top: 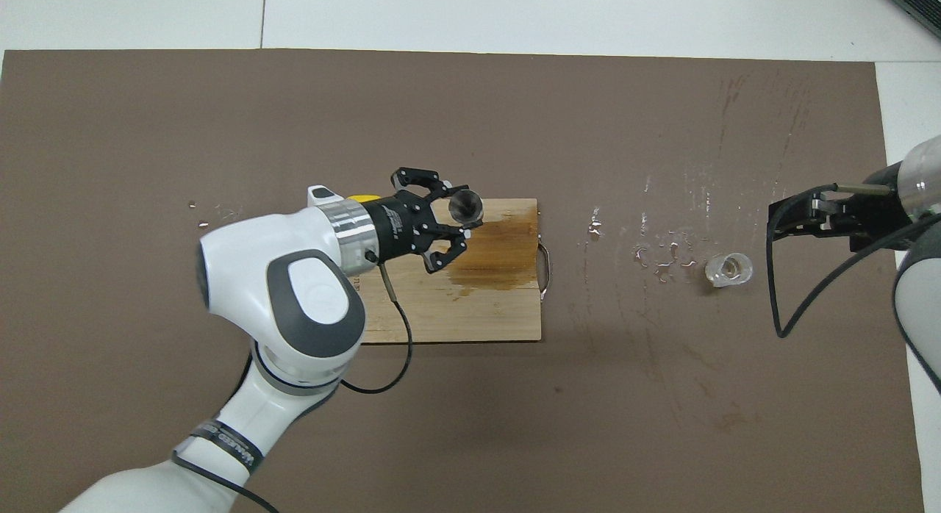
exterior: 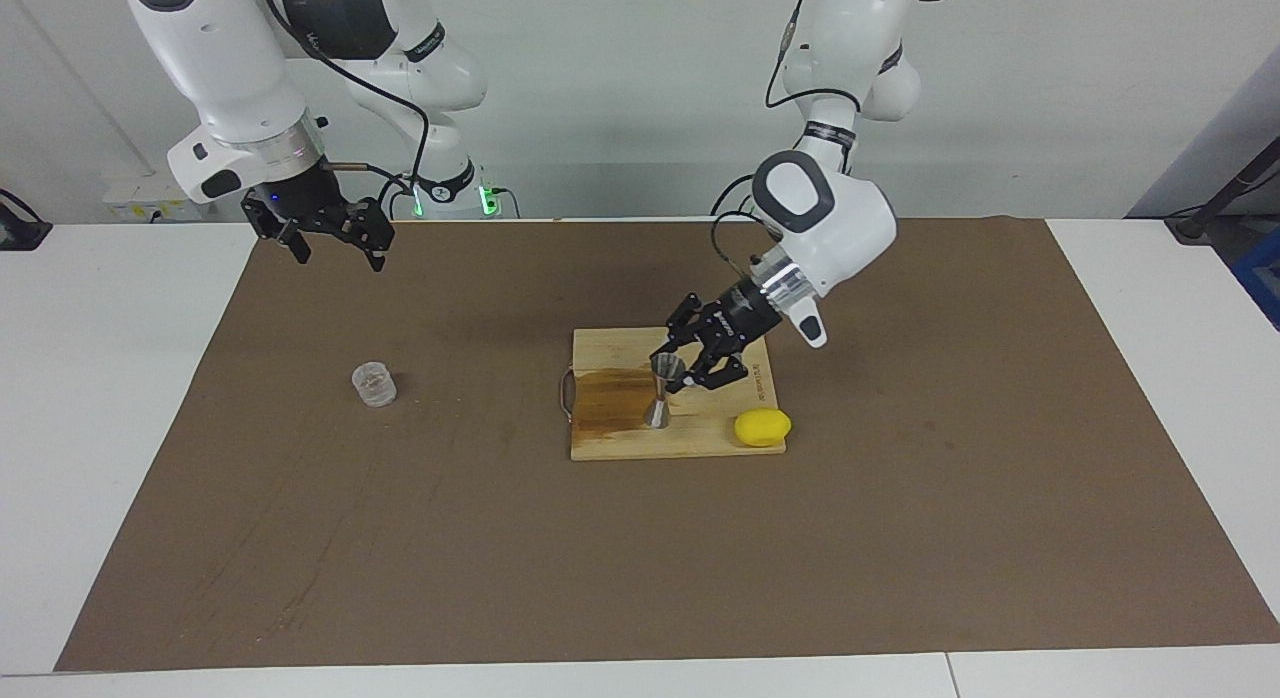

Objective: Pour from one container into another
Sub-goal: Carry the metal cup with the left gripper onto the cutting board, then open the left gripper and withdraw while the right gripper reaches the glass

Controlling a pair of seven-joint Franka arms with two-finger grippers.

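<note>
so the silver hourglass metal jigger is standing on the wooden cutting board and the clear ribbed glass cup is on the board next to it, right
Not quite. The silver hourglass metal jigger is between the left gripper's fingers at the wooden cutting board, though whether it is gripped or standing there cannot be told, and the clear ribbed glass cup stands off it, on the brown mat toward the right arm's end. The facing view shows it.

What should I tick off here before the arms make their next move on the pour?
1. Jigger upright on the cutting board: cannot tell whether it stands there or is held.
2. Left gripper at the jigger, fingers either side: ok; contact cannot tell.
3. Glass cup upright on the mat, toward the right arm's end: ok.
4. Right gripper holding the cup: not ok, it waits raised, empty.
5. Lemon apart from the jigger: ok.
6. Board dry: not ok, wet stain.
</note>
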